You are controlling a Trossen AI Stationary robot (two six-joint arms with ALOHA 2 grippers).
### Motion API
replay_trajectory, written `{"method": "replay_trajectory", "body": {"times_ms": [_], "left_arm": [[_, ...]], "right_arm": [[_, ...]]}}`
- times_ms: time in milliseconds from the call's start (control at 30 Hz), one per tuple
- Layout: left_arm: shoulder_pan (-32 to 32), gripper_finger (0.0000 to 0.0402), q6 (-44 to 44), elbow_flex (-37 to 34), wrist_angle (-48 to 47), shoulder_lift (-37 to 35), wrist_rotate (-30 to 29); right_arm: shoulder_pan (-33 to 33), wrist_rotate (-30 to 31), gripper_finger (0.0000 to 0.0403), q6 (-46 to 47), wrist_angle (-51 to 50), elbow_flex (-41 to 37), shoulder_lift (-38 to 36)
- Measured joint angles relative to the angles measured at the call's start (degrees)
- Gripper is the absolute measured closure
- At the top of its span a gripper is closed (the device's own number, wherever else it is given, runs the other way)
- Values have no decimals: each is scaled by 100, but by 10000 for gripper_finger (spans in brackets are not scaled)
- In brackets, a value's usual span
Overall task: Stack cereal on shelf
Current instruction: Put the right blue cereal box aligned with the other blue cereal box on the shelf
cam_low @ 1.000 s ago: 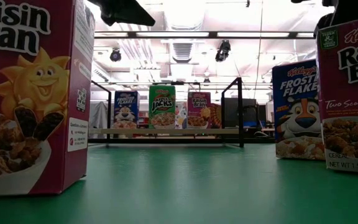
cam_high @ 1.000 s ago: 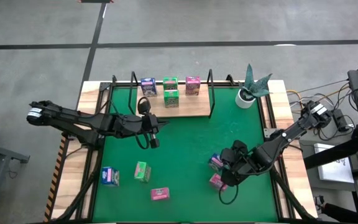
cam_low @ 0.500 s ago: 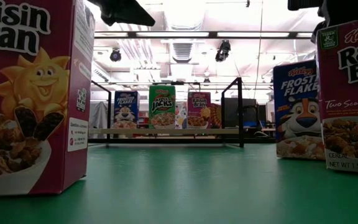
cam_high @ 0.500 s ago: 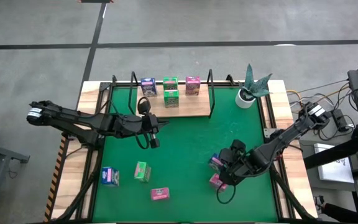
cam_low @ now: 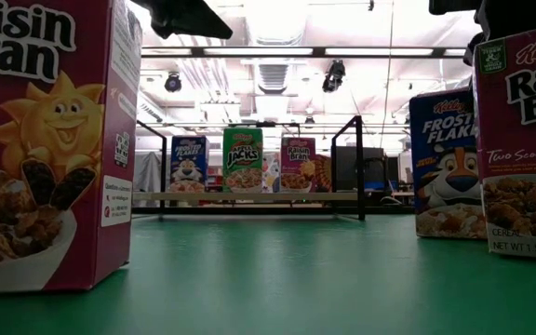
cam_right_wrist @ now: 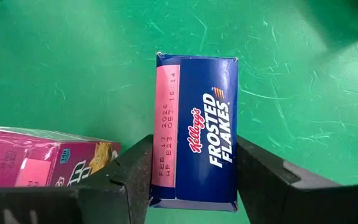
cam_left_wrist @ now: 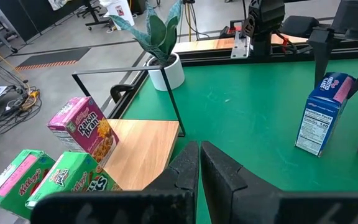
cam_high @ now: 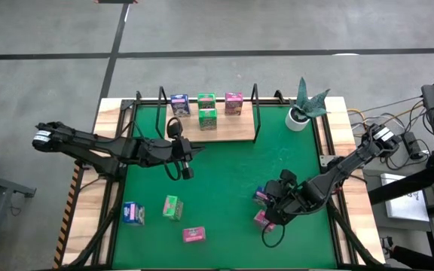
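**On the shelf: four boxes up, five left on the mat**

On the shelf at the far end of the counter I count four cereal boxes: a blue one, a green one and a pink one in a row at the back, plus a second green box just in front of the first. That leaves five on the green mat, so by my reckoning I'm a bit short of halfway.

I've got the right gripper down near the right front of the mat, its fingers straddling the top of an upright blue Frosted Flakes box. The pads look touching or almost touching its sides; I can't tell yet whether the grip is firm. A pink box stands just beside it.

My left gripper waits above the mat near the shelf's front edge, fingers pressed together, holding nothing.

At the left front lie a blue box, a green box and a pink box, well apart from the right arm.

A potted plant sits at the counter's far right corner. Beyond it there's grey floor, cables and ceiling lights.
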Motion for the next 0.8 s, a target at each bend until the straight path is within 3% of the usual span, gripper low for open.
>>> {"method": "replay_trajectory", "body": {"times_ms": [400,633,800], "left_arm": [[-17,402,220,-78,68,-91,-2],[-22,402,743,-1014,1302,-999,182],[-22,402,863,-1466,1538,-1767,205]], "right_arm": [[-4,159,229,-166,32,82,-40],[-255,157,229,-430,1,219,-263],[-690,103,230,-1027,36,510,-334]]}}
